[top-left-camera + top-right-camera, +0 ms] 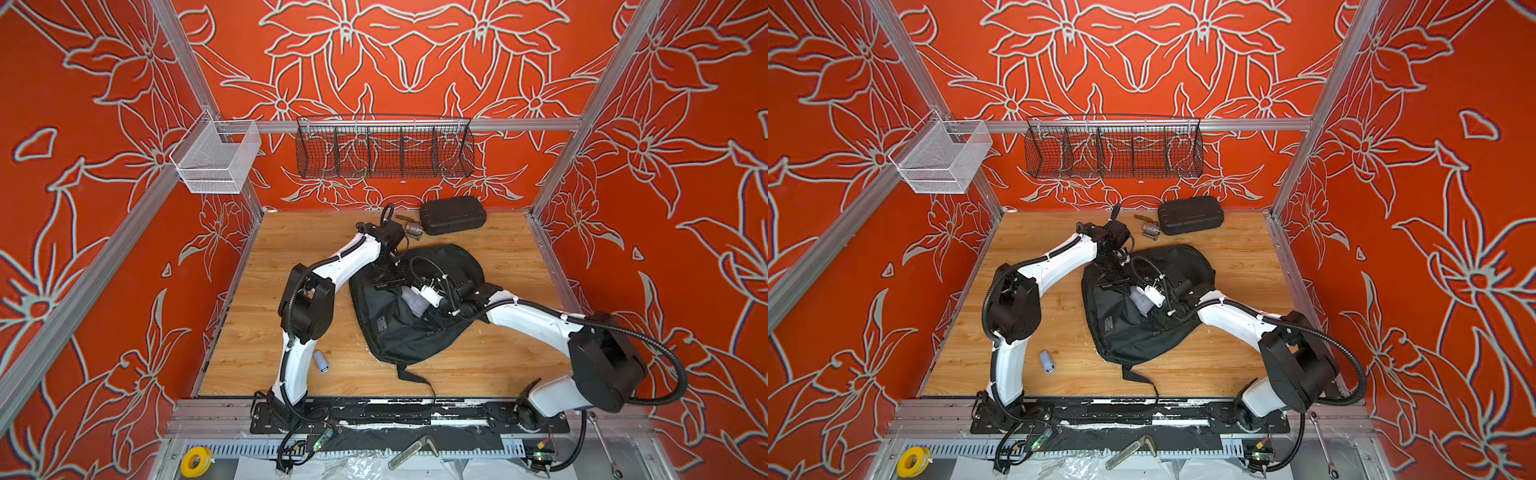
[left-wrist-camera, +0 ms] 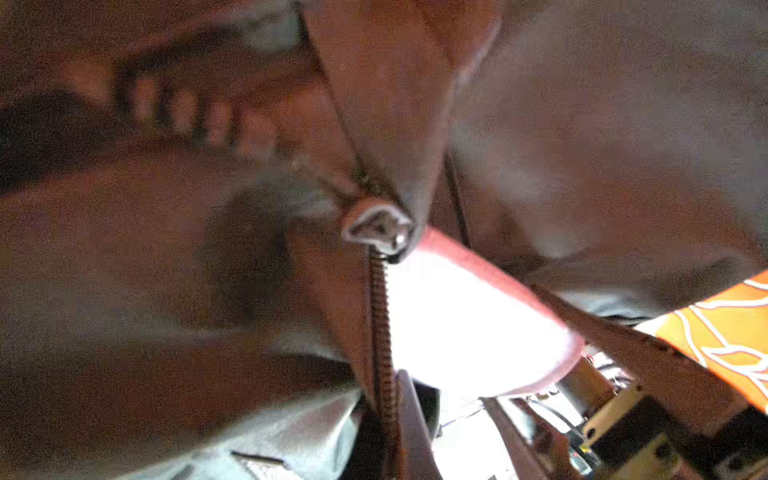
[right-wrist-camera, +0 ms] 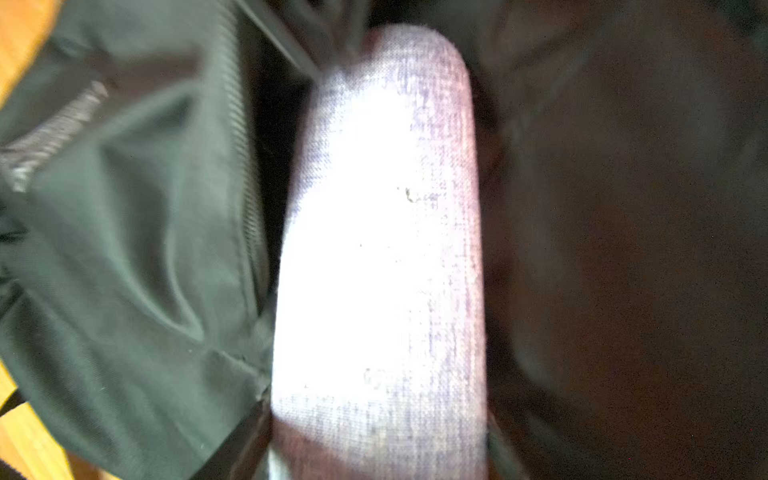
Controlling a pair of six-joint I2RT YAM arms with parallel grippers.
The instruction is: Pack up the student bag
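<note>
A: Where's the student bag (image 1: 399, 336)?
B: Mid-table, mouth agape. A pale cloth-covered thing (image 3: 378, 257) stands in the opening.
A: Grippers?
B: Left gripper (image 1: 384, 280) is pinched tight on the bag's rim by the zipper (image 2: 380, 226). Right gripper (image 1: 1144, 305) sits partly spread inside the bag around the pale thing; whether it grips, I can't tell.
A: Beyond the bag?
B: Black hard case (image 1: 452, 215) behind it, small blue cylinder (image 1: 321, 361) to its left

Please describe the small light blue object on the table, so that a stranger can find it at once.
Look at the wooden table. Beside the left arm's white lower link lies a small light blue cylinder, alone on bare wood. Unlike the black student bag, it is pale and tiny.
</note>
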